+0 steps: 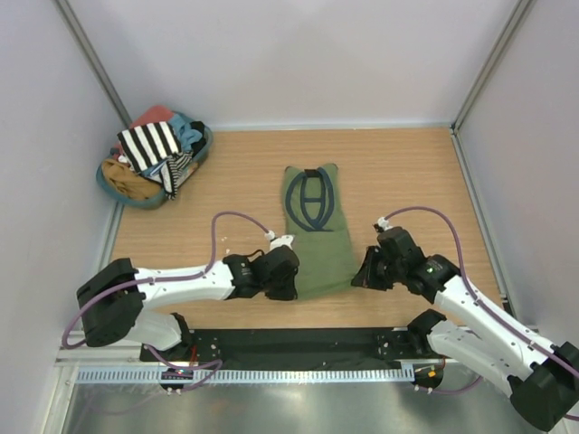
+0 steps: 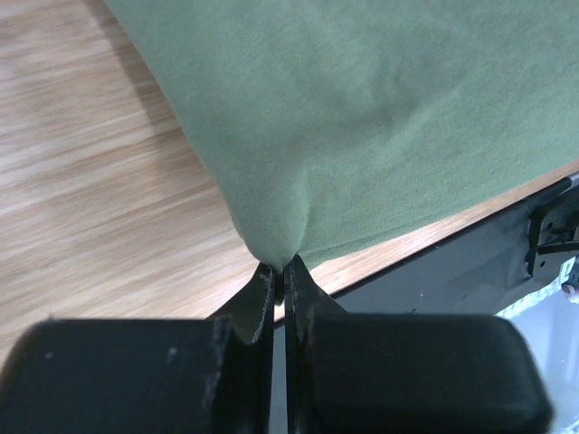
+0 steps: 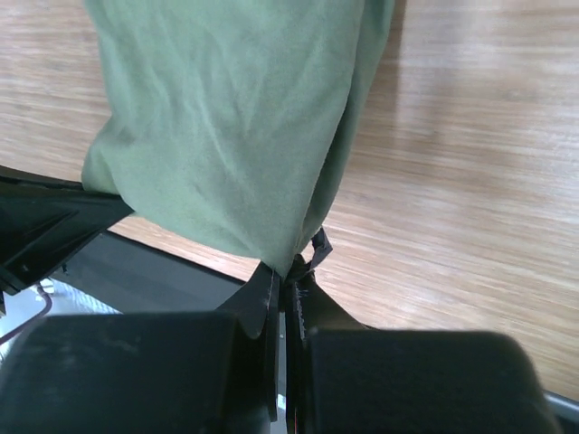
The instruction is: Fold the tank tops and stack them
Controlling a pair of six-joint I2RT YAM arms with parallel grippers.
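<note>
So here's where things sit: the green tank top point(image 1: 312, 237) is spread out in the middle of the wooden table point(image 1: 407, 181), neck end pointing to the far side, with the dark printed patch showing on the upper half. Both bottom corners are pinched. The left claw point(image 1: 288, 271) is clamped down tight on the near-left hem corner, and in the left wrist view the cloth puckers into a little point right where the fingertips point(image 2: 262, 289) meet, basically no gap between them. Same deal on the other side: the right claw point(image 1: 366, 268) is closed hard on the near-right corner, and from its own camera the fabric bunches up and drapes away from the fingertips point(image 3: 264, 285), with a fold running up the right edge of the cloth. Both corners sit close to the near edge of the table, just in front of the black strip point(image 1: 298, 344) there. The striped tank top point(image 1: 149, 143) is well away from all this, lying on top of the pile in the basket point(image 1: 113, 185) at the far-left corner, with a red garment point(image 1: 152, 115) and a light blue garment point(image 1: 190, 131) tucked in beside it.
</note>
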